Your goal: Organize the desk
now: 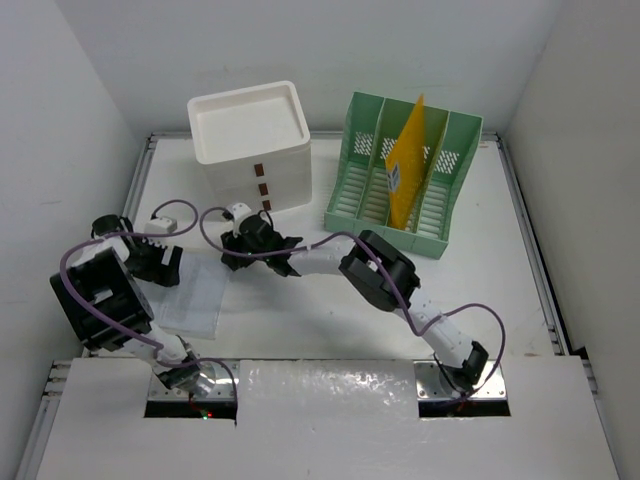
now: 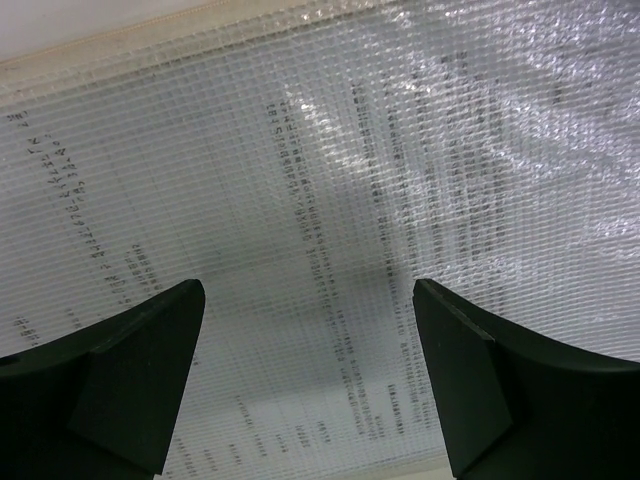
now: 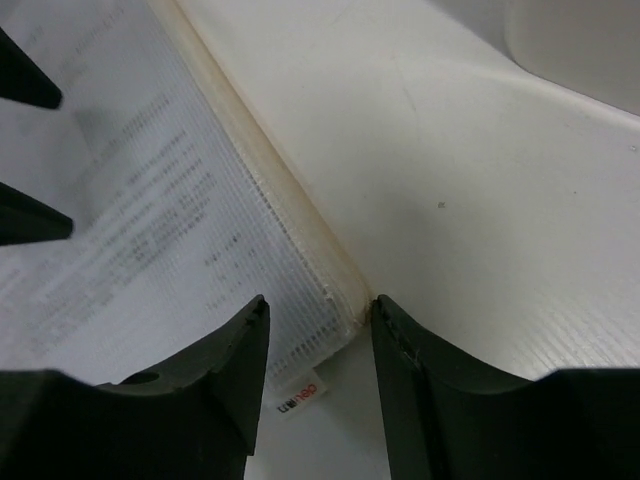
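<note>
The desk [image 1: 330, 315] is a wide white tabletop with silver rails. A clear mesh document pouch [image 1: 192, 298] with printed sheets inside lies flat on its left part. My left gripper [image 1: 160, 265] is open just above the pouch's left upper part; in the left wrist view the gripper [image 2: 308, 292] has only the mesh pouch [image 2: 330, 180] under it. My right gripper [image 1: 240, 262] is open at the pouch's far right corner; in the right wrist view the gripper [image 3: 320, 305] has that pouch corner [image 3: 300, 270] between its spread fingers, low over the desk [image 3: 450, 150].
A white three-drawer box [image 1: 252, 140] stands at the back, just behind the right gripper, and shows in the right wrist view [image 3: 570, 40]. A green slotted file rack [image 1: 440, 190] holding an upright yellow folder [image 1: 408, 165] stands at the back right. White walls enclose the desk.
</note>
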You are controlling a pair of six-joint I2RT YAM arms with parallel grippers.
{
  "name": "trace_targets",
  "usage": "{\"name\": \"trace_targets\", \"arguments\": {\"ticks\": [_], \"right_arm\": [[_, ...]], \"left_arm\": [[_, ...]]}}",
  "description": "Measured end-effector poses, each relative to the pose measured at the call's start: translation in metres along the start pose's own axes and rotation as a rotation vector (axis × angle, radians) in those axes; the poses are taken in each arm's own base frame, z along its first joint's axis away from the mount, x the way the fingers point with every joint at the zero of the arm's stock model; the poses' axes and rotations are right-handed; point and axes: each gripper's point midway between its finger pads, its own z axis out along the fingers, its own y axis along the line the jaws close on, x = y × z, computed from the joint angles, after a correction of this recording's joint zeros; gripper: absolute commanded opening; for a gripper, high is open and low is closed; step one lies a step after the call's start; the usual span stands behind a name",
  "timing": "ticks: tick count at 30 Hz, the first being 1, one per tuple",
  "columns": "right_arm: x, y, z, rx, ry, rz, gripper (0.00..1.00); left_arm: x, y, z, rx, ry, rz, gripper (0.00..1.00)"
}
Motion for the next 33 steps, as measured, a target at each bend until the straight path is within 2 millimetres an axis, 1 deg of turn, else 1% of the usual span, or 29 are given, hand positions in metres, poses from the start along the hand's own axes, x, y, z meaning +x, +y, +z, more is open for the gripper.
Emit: {"name": "trace_targets", "arguments": {"ticks": [3, 4, 6, 7, 8, 9, 13, 15, 18, 19, 21, 23, 26, 30, 33], "right_arm": [[0.005, 0.005, 0.000, 0.036, 0.027, -0.100, 0.40], [0.008, 0.009, 0.000, 0.047, 0.033, -0.128, 0.33], [0.014, 0.017, -0.001, 0.060, 0.042, -0.168, 0.25], [0.016, 0.021, 0.000, 0.062, 0.045, -0.177, 0.12], [0.018, 0.022, 0.000, 0.065, 0.045, -0.188, 0.05], [0.019, 0.026, 0.001, 0.063, 0.040, -0.190, 0.00], [0.021, 0.027, 0.000, 0.062, 0.000, -0.191, 0.00], [0.025, 0.025, -0.006, 0.051, -0.028, -0.197, 0.00], [0.031, 0.023, -0.027, 0.036, -0.036, -0.233, 0.00], [0.034, 0.023, -0.034, 0.021, -0.033, -0.259, 0.00], [0.041, 0.027, -0.046, -0.023, -0.022, -0.293, 0.00], [0.046, 0.032, -0.055, -0.069, -0.019, -0.323, 0.00], [0.045, 0.035, -0.066, -0.109, -0.041, -0.365, 0.00], [0.045, 0.037, -0.082, -0.141, -0.066, -0.407, 0.00], [0.037, 0.045, -0.089, -0.175, -0.092, -0.434, 0.00]], "left_arm": [[0.000, -0.002, -0.001, 0.007, -0.002, 0.000, 0.83], [0.000, -0.002, -0.001, 0.009, -0.001, 0.001, 0.83], [0.000, -0.003, -0.002, 0.011, 0.000, 0.003, 0.83], [0.001, -0.004, -0.002, 0.012, 0.002, 0.003, 0.83], [0.001, -0.004, -0.002, 0.014, 0.002, 0.005, 0.83], [0.001, -0.005, -0.002, 0.017, 0.001, 0.009, 0.83], [0.002, -0.011, -0.004, 0.050, -0.002, 0.039, 0.83], [0.001, -0.022, -0.008, 0.106, -0.010, 0.084, 0.85], [-0.006, -0.038, -0.021, 0.197, -0.054, 0.235, 0.90], [-0.011, -0.042, -0.026, 0.219, -0.082, 0.313, 0.92], [-0.021, -0.050, -0.036, 0.246, -0.143, 0.445, 0.94], [-0.029, -0.057, -0.041, 0.269, -0.192, 0.555, 0.94], [-0.041, -0.066, -0.043, 0.307, -0.239, 0.690, 0.95], [-0.056, -0.088, -0.040, 0.374, -0.300, 0.856, 0.96], [-0.062, -0.105, -0.038, 0.419, -0.332, 0.938, 0.97]]}}
